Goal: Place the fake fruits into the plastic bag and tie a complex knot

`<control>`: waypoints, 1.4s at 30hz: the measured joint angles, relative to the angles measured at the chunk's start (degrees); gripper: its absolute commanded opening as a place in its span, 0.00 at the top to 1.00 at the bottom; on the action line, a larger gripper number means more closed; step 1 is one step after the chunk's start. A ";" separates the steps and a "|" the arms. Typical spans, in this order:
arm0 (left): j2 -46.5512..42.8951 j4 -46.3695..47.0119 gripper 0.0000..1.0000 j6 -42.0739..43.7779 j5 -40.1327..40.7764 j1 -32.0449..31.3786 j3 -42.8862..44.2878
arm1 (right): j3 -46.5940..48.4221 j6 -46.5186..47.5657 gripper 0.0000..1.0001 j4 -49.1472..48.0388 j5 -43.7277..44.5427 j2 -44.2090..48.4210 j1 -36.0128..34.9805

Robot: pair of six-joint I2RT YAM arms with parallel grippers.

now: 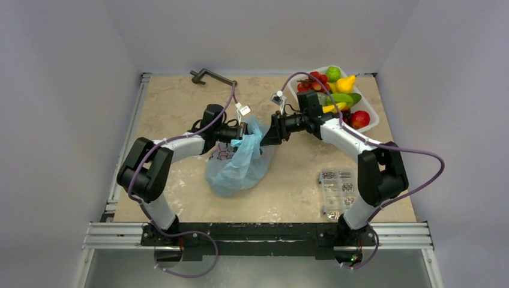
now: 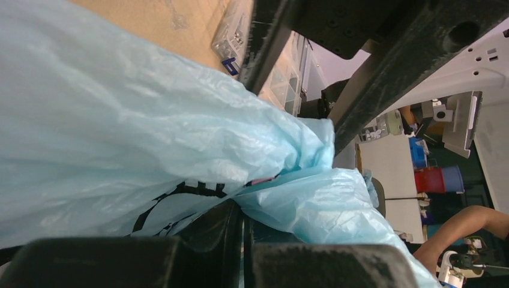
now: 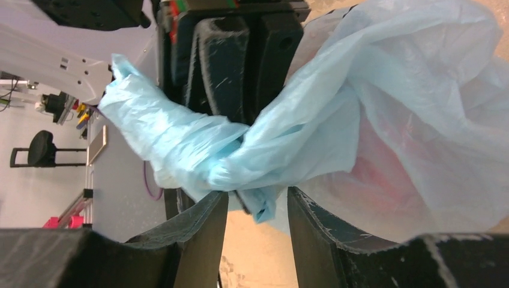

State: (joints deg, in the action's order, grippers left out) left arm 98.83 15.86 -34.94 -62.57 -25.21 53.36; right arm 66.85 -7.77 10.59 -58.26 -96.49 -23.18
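The light-blue plastic bag point(image 1: 240, 165) lies mid-table, its top bunched and lifted between the two grippers. My left gripper point(image 1: 242, 133) is shut on the bag's twisted handle; in the left wrist view the jaws stand closed with blue film point(image 2: 300, 198) pinched between them. My right gripper point(image 1: 266, 137) faces it from the right, open; in the right wrist view its fingers straddle a tip of the bag point(image 3: 264, 204) without pinching it. A reddish shape shows through the bag wall point(image 3: 384, 180). Fake fruits point(image 1: 336, 96) fill a white tray point(image 1: 375, 120) at the back right.
A clear box of metal screws point(image 1: 337, 191) lies at the right front, near the right arm's base. A black clamp point(image 1: 207, 76) sits at the table's back edge. Grey walls close in both sides.
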 measured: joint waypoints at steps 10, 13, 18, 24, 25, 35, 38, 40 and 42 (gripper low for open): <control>0.07 0.37 1.00 0.02 0.00 -0.04 0.00 | -1.84 4.37 0.61 5.70 -1.81 2.78 1.07; 0.07 0.37 1.00 0.02 -0.02 -0.04 0.00 | -2.21 3.82 0.61 5.18 -1.81 2.40 0.92; 0.07 0.37 1.00 0.02 -0.07 -0.04 0.00 | -2.21 1.81 0.61 2.05 -1.75 1.14 0.07; 0.07 0.37 1.00 0.04 -0.28 -0.04 0.00 | -2.21 -1.09 0.70 -1.64 -1.64 0.20 -1.31; 0.07 0.37 1.00 0.04 -0.33 -0.04 0.00 | -2.21 -1.46 0.77 -2.08 -1.53 0.07 -1.42; 0.04 -1.29 0.77 1.55 -0.33 0.68 -0.13 | -1.92 -0.33 1.00 -1.51 -1.95 -0.50 -1.38; -0.66 -3.21 0.75 3.21 -0.13 1.01 -0.48 | -1.73 0.87 1.00 -0.44 -2.36 -0.50 -1.42; -2.03 -4.76 0.74 4.74 0.00 1.16 -0.87 | -1.73 1.46 1.00 0.44 -2.54 -0.50 -1.42; -3.32 -5.25 0.77 5.99 0.07 1.20 -1.16 | -1.70 1.90 1.00 1.16 -2.75 -0.50 -1.49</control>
State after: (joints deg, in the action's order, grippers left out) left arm 95.50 10.61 -28.95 -62.50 -24.01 52.21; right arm 65.14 -5.87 11.75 -61.01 -96.99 -24.67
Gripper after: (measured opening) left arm 0.257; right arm 0.007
